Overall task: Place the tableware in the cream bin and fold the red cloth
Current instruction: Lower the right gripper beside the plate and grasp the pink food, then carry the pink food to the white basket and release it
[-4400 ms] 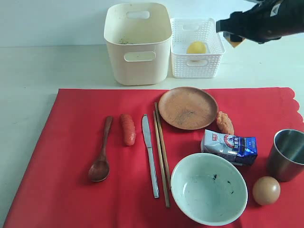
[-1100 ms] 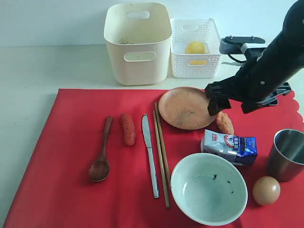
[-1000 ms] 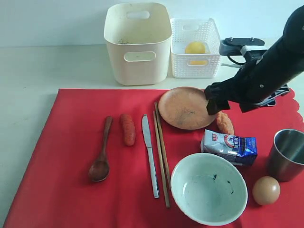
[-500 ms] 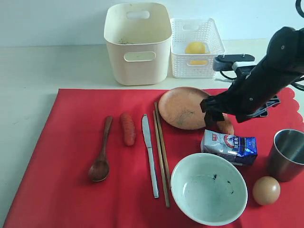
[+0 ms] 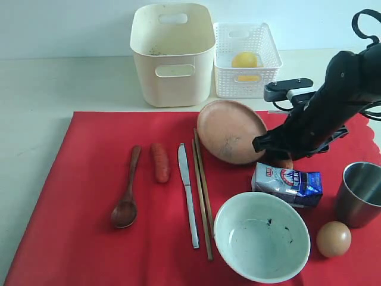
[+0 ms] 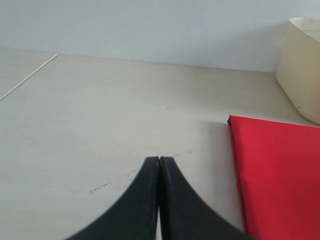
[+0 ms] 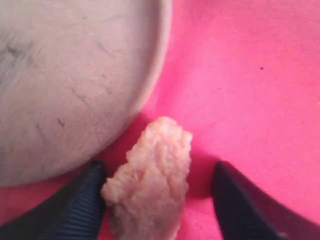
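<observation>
Two fingers [image 7: 80, 210] of your right gripper [image 5: 269, 147] stand wide around a fried morsel [image 7: 150, 175] beside the round brown plate [image 5: 229, 128], likely stiff; pinch the morsel across its body.

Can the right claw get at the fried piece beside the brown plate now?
Probably yes: the right claw straddles the fried piece with open jaws on both sides. The brown plate crowds one finger and might be nudged.

Left claw [image 6: 159, 162]: two black fingers [image 6: 142, 200] pressed flat together, tips pointing forward, held well above the table | Right arm [image 5: 336, 95]: black, bent over, reaching down and in toward the middle | Right claw [image 5: 269, 149]: down low, its two black tips standing apart with a wide gap between them
</observation>
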`<state>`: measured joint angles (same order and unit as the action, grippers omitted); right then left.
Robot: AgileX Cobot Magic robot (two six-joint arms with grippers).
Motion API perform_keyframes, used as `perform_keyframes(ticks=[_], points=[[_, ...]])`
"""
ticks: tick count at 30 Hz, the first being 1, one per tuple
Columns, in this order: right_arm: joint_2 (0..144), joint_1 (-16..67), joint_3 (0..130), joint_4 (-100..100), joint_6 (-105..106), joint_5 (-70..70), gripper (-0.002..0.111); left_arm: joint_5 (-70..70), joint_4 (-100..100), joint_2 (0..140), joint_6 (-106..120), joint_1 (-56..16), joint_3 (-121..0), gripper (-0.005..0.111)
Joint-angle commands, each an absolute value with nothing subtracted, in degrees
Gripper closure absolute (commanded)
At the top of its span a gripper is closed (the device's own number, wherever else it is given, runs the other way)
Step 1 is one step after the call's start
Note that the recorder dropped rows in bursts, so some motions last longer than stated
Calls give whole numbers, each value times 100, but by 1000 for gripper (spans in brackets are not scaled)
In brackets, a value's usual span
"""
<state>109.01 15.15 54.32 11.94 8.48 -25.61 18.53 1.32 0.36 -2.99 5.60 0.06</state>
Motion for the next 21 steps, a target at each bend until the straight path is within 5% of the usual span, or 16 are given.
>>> perform_keyframes(ticks=[1, 12, 21], points=[[10948, 1528, 5413, 1158, 884, -2517, 72, 1828, 146, 0, -339, 573, 0, 105], [10885, 1528, 5413, 1158, 735, -2589, 107, 1828, 146, 0, -339, 573, 0, 105], [10264, 1528, 5413, 1158, 735, -2567, 108, 1828, 146, 0, -339, 573, 0, 105]])
